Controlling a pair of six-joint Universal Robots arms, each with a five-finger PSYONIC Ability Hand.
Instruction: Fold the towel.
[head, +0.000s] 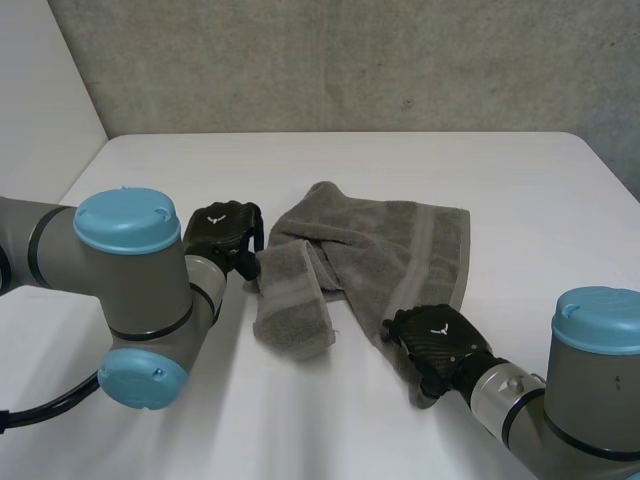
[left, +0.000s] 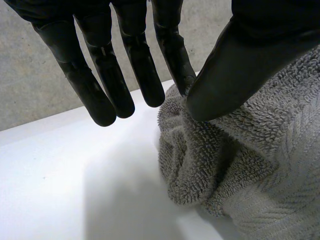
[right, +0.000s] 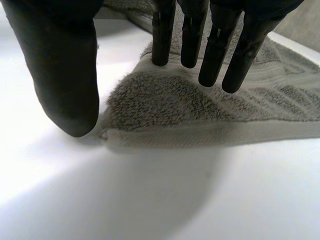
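Towel (head: 390, 240): grey, crumpled on table (head: 450, 170). Left hand (head: 222, 232) extended, thumb (left: 235, 60) touching bunched edge; right hand (head: 437, 338) extended above near corner; both empty. Advised: pinch each hem fully before lifting.

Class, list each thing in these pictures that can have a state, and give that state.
towel, crumpled and partly folded over itself, lying on the table
left robot hand, nearly closed, at the towel's bunched edge
right robot hand, open, at a towel corner
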